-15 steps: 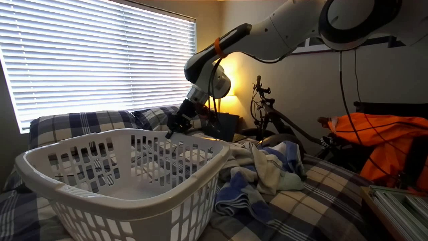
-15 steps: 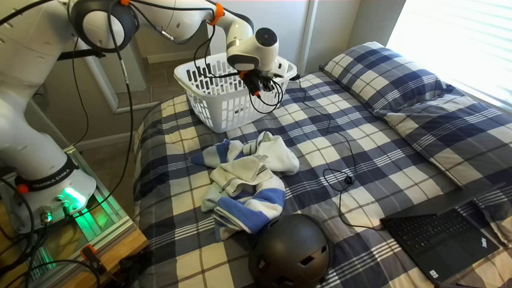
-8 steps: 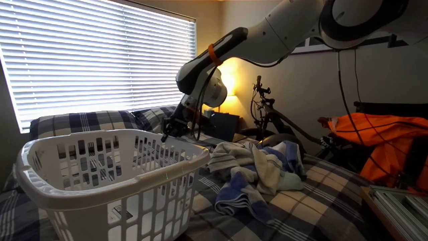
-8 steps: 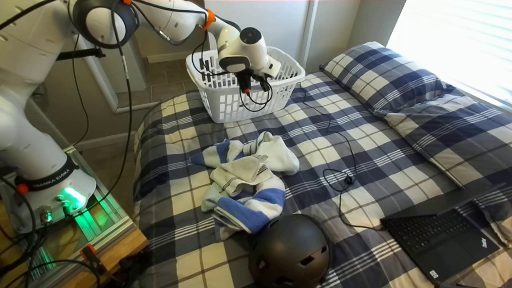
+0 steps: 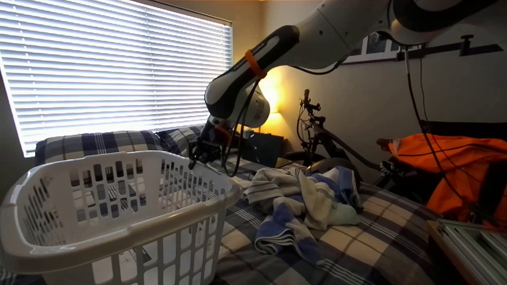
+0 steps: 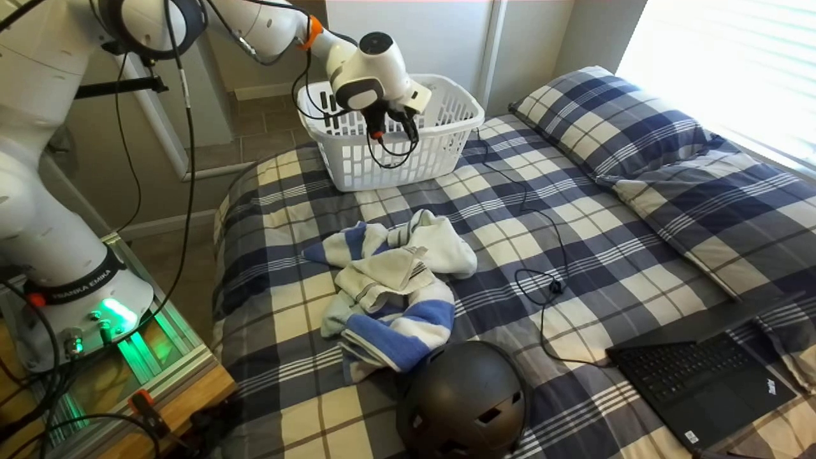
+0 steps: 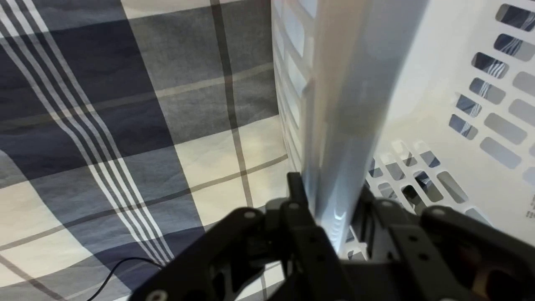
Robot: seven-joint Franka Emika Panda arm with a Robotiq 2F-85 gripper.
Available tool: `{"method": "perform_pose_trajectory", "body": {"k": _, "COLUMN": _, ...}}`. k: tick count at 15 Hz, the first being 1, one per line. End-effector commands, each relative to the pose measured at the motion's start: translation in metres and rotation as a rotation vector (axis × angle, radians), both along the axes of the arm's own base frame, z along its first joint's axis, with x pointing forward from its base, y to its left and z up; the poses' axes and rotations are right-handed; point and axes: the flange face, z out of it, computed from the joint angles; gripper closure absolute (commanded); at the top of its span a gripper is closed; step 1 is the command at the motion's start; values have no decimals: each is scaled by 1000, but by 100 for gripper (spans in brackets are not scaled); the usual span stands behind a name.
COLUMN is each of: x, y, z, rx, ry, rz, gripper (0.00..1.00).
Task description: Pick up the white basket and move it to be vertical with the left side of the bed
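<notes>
Base collar [image 6: 81,287]: FRANKA EMIKA stood in pale capitals on this dark band of mine, well apart from the white basket [image 6: 440,130].
Forearm [image 5: 237,80]: mine carried FRANKA EMIKA too, higher than the basket, with an orange strap [image 5: 255,64] across part of the lettering.
Laptop [image 6: 714,395]: I made out ThinkPad, small and slanted, on its palm rest, well apart from the basket.
Laptop sticker [image 6: 692,437]: its marks were too small for me to read.
Basket print [image 7: 531,208]: inside the basket, cut off by the wrist view's edge, it was unreadable.
</notes>
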Motion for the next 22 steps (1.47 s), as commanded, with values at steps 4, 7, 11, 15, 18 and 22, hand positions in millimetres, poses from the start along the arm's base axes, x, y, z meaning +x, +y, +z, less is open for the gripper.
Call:
{"method": "perform_pose_trajectory", "body": {"k": 4, "x": -40, "y": 38, "z": 12, "rx": -12, "ry": 73, "rz": 30, "gripper": 93}}
{"method": "perform_pose_trajectory", "body": {"k": 7, "x": -65, "y": 47, "z": 15, "rx": -18, "ry": 88, "rz": 63, "gripper": 93}}
{"method": "perform_pose_trajectory", "body": {"k": 11, "x": -110, "y": 45, "z": 30, "rx": -33, "ry": 79, "rz": 71, "gripper": 93}}
{"method": "perform_pose_trajectory", "body": {"k": 15, "x": -153, "y": 32, "z": 49, "rx": -51, "ry": 54, "rz": 120, "gripper": 93}}
{"method": "perform_pose_trajectory", "body": {"k": 18, "x": -183, "y": 13, "z": 66, "rx": -50, "ry": 40, "rz": 153, "gripper": 93}}
{"method": "perform_pose_trajectory", "body": {"k": 22, "x": -206, "y": -22, "z": 66, "rx": -57, "ry": 53, "rz": 149, "gripper": 93}}
